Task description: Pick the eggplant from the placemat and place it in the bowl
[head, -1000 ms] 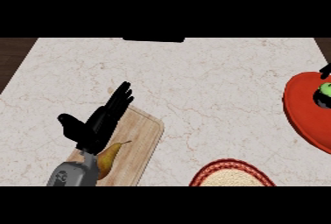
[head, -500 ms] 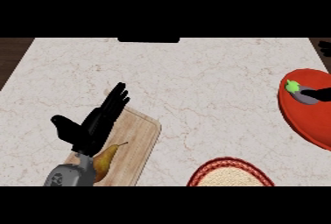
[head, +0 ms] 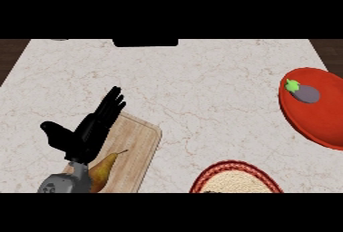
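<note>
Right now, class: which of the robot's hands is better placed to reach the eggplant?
Probably the right, though it is out of view: the eggplant lies in the red bowl at the robot's far right. The open left hand sits across the counter, over the cutting board.

We see a matt, veined marble-like counter [head: 201, 81]. On it lies a pale wooden board [head: 137, 145] with visible grain; right of the board sits a woven, coarse placemat [head: 231, 179] and a smooth red bowl [head: 315, 118].
</note>
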